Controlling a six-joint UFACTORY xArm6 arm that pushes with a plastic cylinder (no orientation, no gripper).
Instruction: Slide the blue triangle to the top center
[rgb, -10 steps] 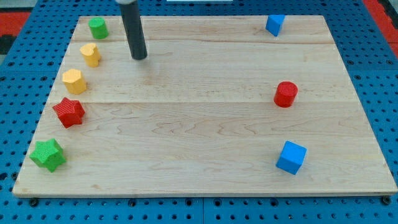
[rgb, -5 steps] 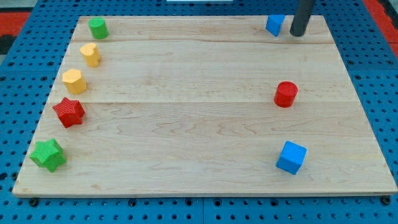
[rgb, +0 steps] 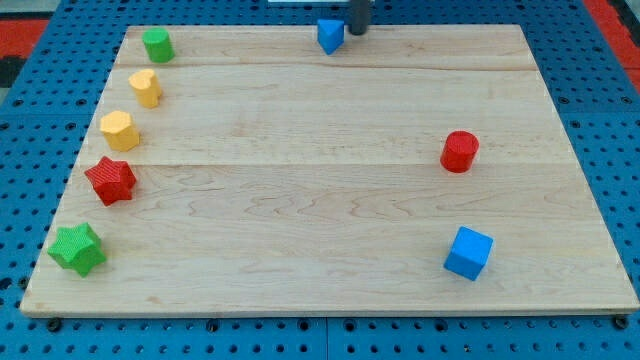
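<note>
The blue triangle (rgb: 330, 35) sits at the view's top centre of the wooden board (rgb: 330, 200), close to its top edge. My tip (rgb: 357, 30) is just to the right of the blue triangle, close beside it or touching it; I cannot tell which. Only the rod's lower end shows at the view's top edge.
A green block (rgb: 157, 44), two yellow blocks (rgb: 146, 87) (rgb: 118, 131), a red star (rgb: 111, 180) and a green star (rgb: 77, 248) line the left edge. A red cylinder (rgb: 460, 151) and a blue cube (rgb: 468, 252) stand at the right.
The blue triangle has slid left along the top edge from the top right to the top centre. My tip moved left with it, staying on its right side.
</note>
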